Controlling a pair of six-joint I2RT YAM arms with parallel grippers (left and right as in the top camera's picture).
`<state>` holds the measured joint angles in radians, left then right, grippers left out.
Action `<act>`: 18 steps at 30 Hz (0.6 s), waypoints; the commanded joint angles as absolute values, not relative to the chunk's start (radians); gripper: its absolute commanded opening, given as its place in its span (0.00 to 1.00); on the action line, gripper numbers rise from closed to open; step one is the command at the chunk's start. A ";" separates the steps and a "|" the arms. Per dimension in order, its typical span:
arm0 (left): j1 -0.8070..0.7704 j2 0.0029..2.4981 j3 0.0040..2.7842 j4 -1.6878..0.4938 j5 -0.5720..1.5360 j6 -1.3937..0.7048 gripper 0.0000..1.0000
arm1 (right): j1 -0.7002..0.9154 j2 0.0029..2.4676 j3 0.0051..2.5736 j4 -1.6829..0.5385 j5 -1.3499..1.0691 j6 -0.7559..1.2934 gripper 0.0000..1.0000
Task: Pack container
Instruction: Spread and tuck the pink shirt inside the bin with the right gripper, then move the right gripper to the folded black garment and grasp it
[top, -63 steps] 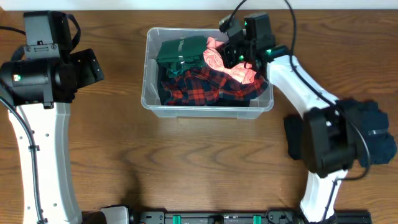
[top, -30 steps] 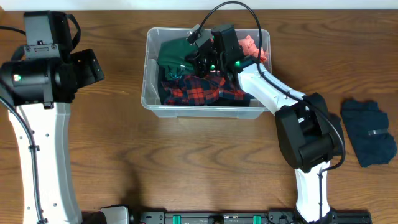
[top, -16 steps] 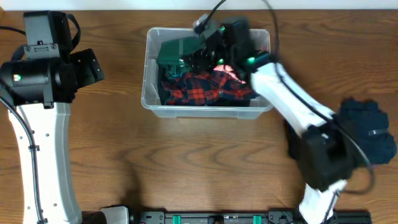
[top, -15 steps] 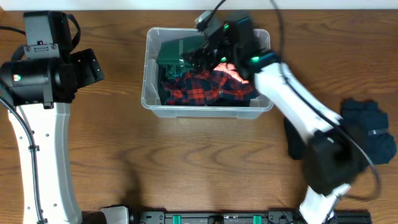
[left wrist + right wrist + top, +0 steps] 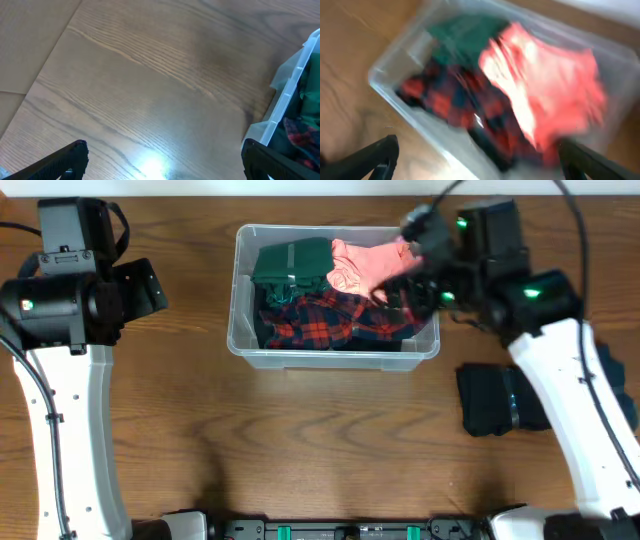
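The container [image 5: 236,300] is a clear tub at the back middle of the table. It holds a green garment [image 5: 290,262], a coral pink garment [image 5: 362,266] and a red plaid garment [image 5: 330,320]. My right gripper [image 5: 415,280] hovers over the tub's right end, open and empty. Its wrist view is blurred and shows the tub [image 5: 447,145], the pink garment [image 5: 540,85] and the plaid [image 5: 445,100] below the open right gripper [image 5: 480,165]. My left gripper [image 5: 162,165] stands open over bare wood, left of the tub's corner [image 5: 287,100].
A black folded garment [image 5: 488,400] lies on the table to the right of the tub. A dark blue garment [image 5: 615,375] lies further right, partly hidden by the right arm. The left arm [image 5: 70,290] stands at the left side.
My right gripper was shut inside the tub a second ago. It has opened, left the pink garment in the tub and swung up and to the right. The left arm has not moved.
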<state>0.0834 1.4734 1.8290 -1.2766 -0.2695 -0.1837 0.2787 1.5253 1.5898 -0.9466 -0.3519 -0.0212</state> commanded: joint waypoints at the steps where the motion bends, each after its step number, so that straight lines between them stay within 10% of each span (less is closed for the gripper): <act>1: 0.087 1.472 1.835 -1.279 -0.282 -0.186 0.98 | 0.194 1.475 1.589 -1.069 -0.171 0.205 0.99; 7: 0.087 1.472 1.835 -1.279 -0.282 -0.185 0.98 | 0.069 1.449 1.527 -1.311 0.121 0.643 0.99; 18: 0.087 1.472 1.835 -1.279 -0.282 -0.185 0.98 | -0.061 1.251 1.081 -1.140 0.135 0.837 0.99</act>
